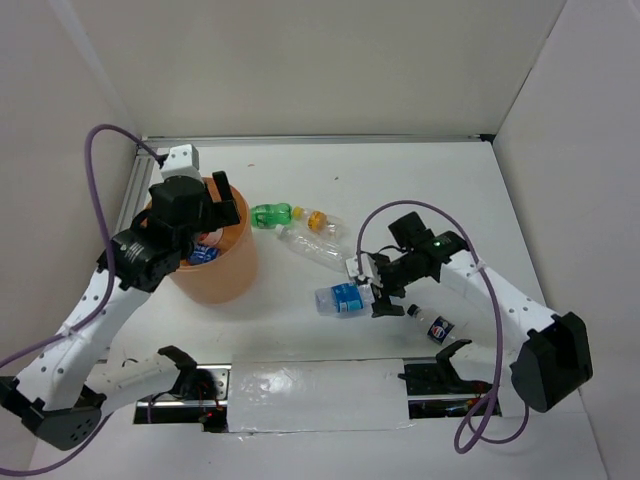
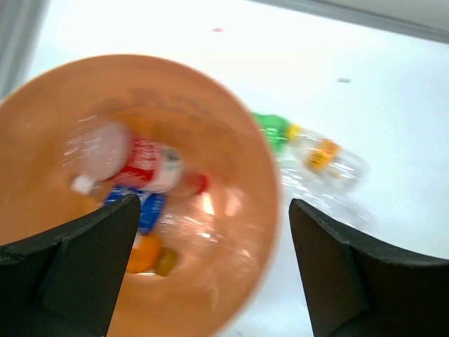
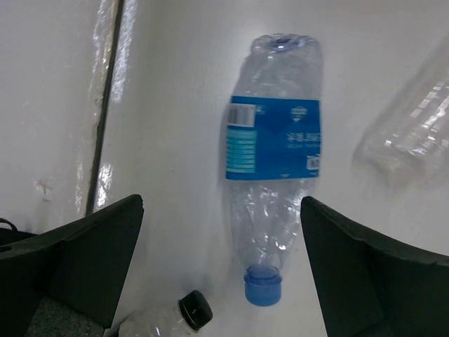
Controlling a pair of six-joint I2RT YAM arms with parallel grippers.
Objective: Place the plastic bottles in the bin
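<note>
**Bottle sorting, mid-task.** Your left gripper (image 2: 214,203) hangs over the bin (image 1: 215,280), which stands near the left edge of the bench (image 1: 400,180). Its jaws are spread wide and empty. A red-labelled bottle (image 2: 144,163) lies inside the bin among others. Your right gripper (image 3: 221,200), jaws likewise apart and holding nothing, hovers above the blue-labelled bottle (image 3: 273,147), which lies toward the near edge. A dark-capped bottle (image 3: 189,312) lies just beside its cap. A green bottle (image 1: 270,214) and 2 clear bottles lie mid-bench, beside the bin.
</note>
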